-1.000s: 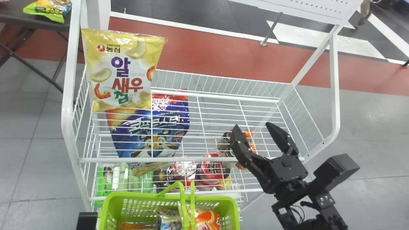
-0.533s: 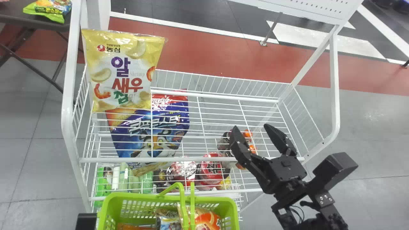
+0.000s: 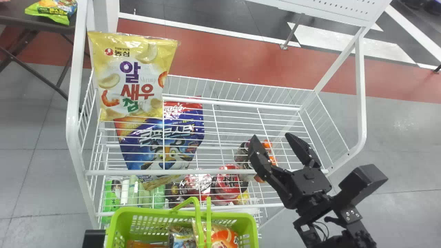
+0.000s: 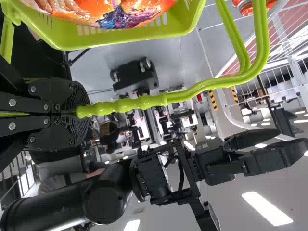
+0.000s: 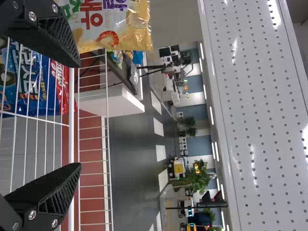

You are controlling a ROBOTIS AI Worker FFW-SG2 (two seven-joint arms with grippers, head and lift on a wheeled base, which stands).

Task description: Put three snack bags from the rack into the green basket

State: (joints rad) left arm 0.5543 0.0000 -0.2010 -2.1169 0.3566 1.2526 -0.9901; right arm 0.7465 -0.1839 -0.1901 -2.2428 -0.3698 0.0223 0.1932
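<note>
My right gripper [image 3: 274,139] stands open over the right front part of the white wire rack [image 3: 206,171]; in the right wrist view the gripper [image 5: 77,115] has nothing between its fingers. A yellow shrimp snack bag [image 3: 134,75] stands at the rack's left end. Below the upper wire shelf lies a blue bag with a tiger [image 3: 165,137]. The green basket [image 3: 237,216], at the rack's front, holds several bags, among them an orange one [image 3: 224,237]. In the left wrist view my left gripper [image 4: 72,112] is shut on the basket's green handle [image 4: 144,101].
Red and dark packages [image 3: 229,182] and green packs [image 3: 112,196] sit on the lower level. A white perforated panel [image 5: 260,115] stands beyond the right gripper. At the far left, a dark table [image 3: 34,24] bears a green snack bag [image 3: 51,12].
My right gripper has shifted only very slightly, its fingers still apart. The bags and the rack stay where they were.
</note>
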